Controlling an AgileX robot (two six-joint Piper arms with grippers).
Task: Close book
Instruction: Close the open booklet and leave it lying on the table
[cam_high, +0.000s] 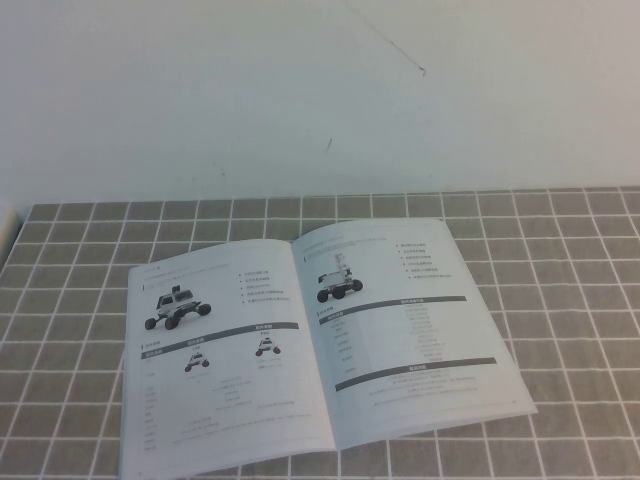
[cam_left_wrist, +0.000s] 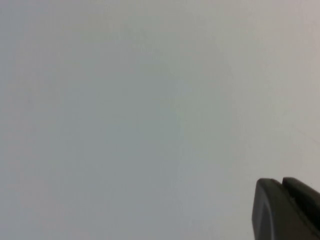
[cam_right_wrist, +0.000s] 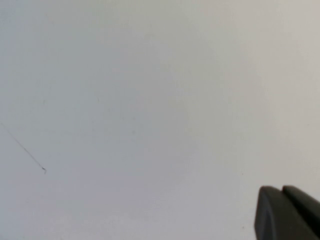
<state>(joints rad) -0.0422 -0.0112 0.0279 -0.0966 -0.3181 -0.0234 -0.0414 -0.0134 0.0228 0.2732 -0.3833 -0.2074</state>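
An open book (cam_high: 320, 345) lies flat on the grey tiled tablecloth (cam_high: 580, 270), near the front middle of the high view. Its left page (cam_high: 225, 360) shows wheeled robots and tables; its right page (cam_high: 410, 330) shows another robot and text. Neither arm appears in the high view. In the left wrist view my left gripper (cam_left_wrist: 281, 181) is shut, its two dark fingers pressed together in front of a blank white wall. My right gripper (cam_right_wrist: 281, 188) in the right wrist view is shut the same way, facing the wall. Neither holds anything, and both are away from the book.
A white wall (cam_high: 320, 90) rises behind the table, with a thin dark crack (cam_high: 390, 45). The tablecloth runs out to the left, right and back of the book.
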